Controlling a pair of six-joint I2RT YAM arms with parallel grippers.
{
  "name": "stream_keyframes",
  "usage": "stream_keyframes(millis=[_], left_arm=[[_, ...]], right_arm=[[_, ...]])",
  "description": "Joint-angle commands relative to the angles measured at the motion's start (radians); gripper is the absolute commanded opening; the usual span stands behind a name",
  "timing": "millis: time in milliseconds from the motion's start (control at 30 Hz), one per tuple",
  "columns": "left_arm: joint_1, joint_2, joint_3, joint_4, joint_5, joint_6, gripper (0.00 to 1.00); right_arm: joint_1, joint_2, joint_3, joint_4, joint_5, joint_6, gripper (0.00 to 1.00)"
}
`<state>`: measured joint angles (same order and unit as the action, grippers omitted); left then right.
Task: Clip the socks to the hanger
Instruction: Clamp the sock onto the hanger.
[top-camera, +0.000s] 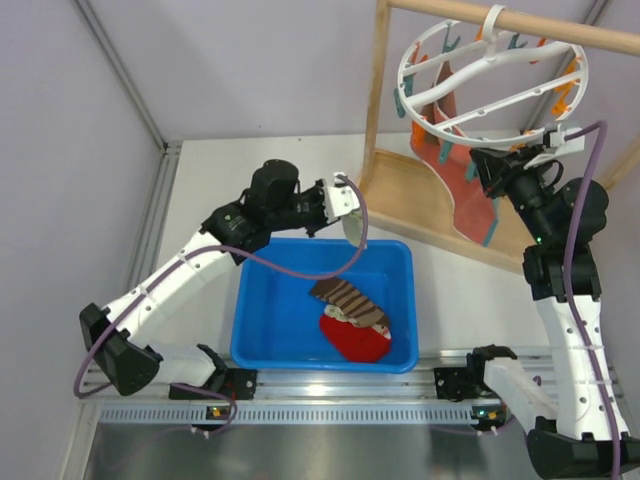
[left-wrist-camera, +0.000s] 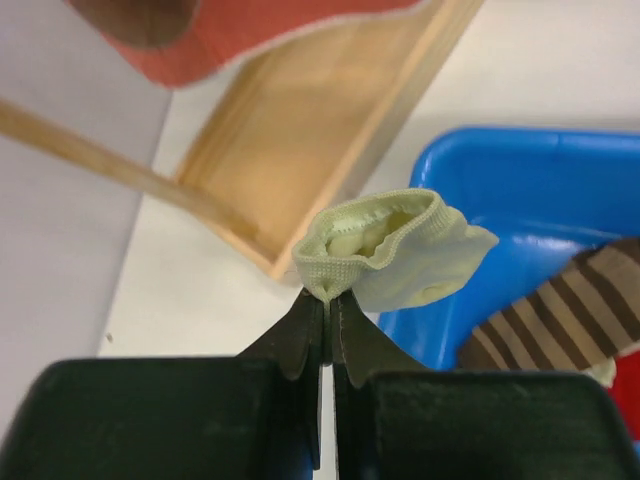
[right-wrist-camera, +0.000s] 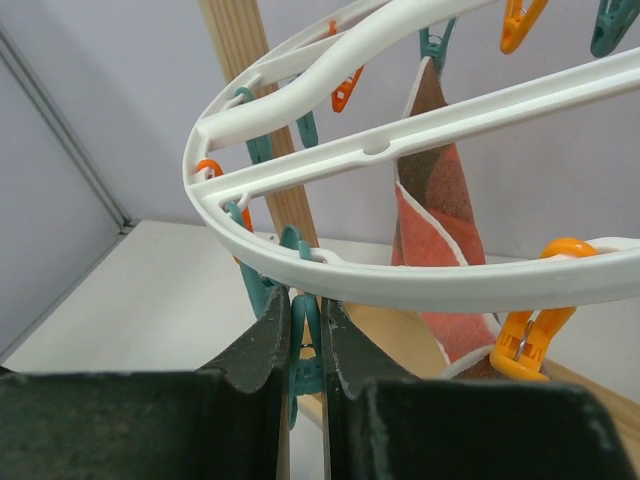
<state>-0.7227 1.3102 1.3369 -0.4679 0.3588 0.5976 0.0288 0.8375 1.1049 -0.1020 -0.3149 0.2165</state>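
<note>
Pinching the cuff of a cream sock (left-wrist-camera: 400, 250), the left gripper (left-wrist-camera: 328, 300) had its fingers pressed together above the far edge of the blue bin (top-camera: 260, 300), where a brown striped sock (top-camera: 350, 298) lay over a red sock (top-camera: 355, 345). The right gripper (right-wrist-camera: 305, 302) was clamped on a teal peg (right-wrist-camera: 305, 350) beneath the white hanger (right-wrist-camera: 420, 135), which hung from the wooden rod (top-camera: 520, 20) over the far right corner of the counter (top-camera: 215, 185).

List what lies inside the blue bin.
A brown striped sock lies over a red sock. Cream fabric peeks out between them; the rest of it, and the bin floor beneath the pile, is covered.
</note>
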Motion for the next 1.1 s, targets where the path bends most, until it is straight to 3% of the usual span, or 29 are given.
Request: stream_keyframes(millis=[0,333,733,1067], left_arm=[[-0.063,0.053,0.057,0.196,0.029,0.044,0.00],[-0.197,0.245,0.142,0.607,-0.029,0.022,0.00],[-0.244,0.454,0.353,0.727,-0.064,-0.084,0.00],[-0.253,0.498,0.363,0.776,-0.075,-0.140,0.00]], right_arm=[[0.006,0.008,0.058,-0.005,-0.070,0.035,0.00],[0.006,0.020,0.073,0.001,-0.092,0.113,0.00],[0.005,0.029,0.084,0.001,-0.125,0.218,0.00],[0.000,0.023,0.096,-0.016,-0.128,0.233,0.00]])
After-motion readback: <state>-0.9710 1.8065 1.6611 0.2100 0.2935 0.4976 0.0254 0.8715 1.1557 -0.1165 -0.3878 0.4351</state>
